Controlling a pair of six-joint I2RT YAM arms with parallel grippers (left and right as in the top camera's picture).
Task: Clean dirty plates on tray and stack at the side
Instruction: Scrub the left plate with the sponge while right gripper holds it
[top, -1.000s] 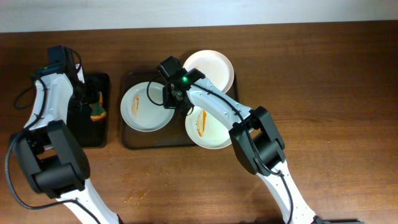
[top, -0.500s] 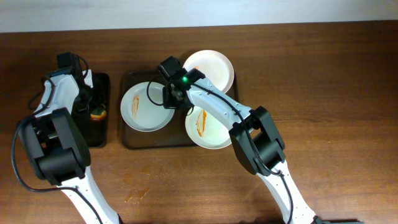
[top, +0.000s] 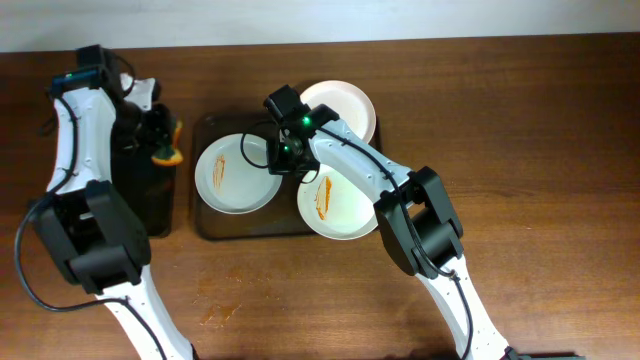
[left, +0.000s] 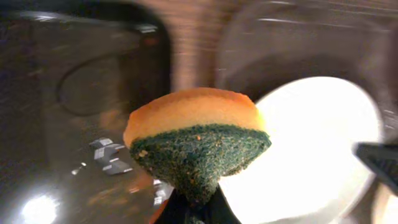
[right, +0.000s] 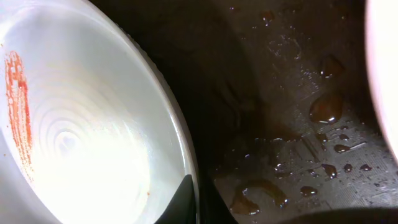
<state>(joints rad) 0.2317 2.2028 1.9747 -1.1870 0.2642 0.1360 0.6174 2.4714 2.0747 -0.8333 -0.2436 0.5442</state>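
Note:
Three white plates lie on the dark tray (top: 212, 226). The left plate (top: 230, 182) has an orange streak, the front right plate (top: 340, 208) has an orange smear, and the back right plate (top: 340, 104) looks clean. My right gripper (top: 283, 160) is shut on the left plate's right rim; in the right wrist view its jaws (right: 194, 200) pinch the rim of this plate (right: 81, 137), which has a red streak. My left gripper (top: 163, 137) is shut on an orange and green sponge (top: 166, 151), held above the gap left of the tray. In the left wrist view the sponge (left: 196, 137) hangs before the plate (left: 311, 149).
A small black bin (top: 150, 205) stands left of the tray; it also shows in the left wrist view (left: 74, 93). The tray floor (right: 292, 124) is wet with brown drops. Bare wooden table (top: 520, 150) lies to the right and front.
My left gripper has lifted the sponge out of the black bin and moved it right toward the tray. My right gripper has shifted slightly, still on the left plate's rim.

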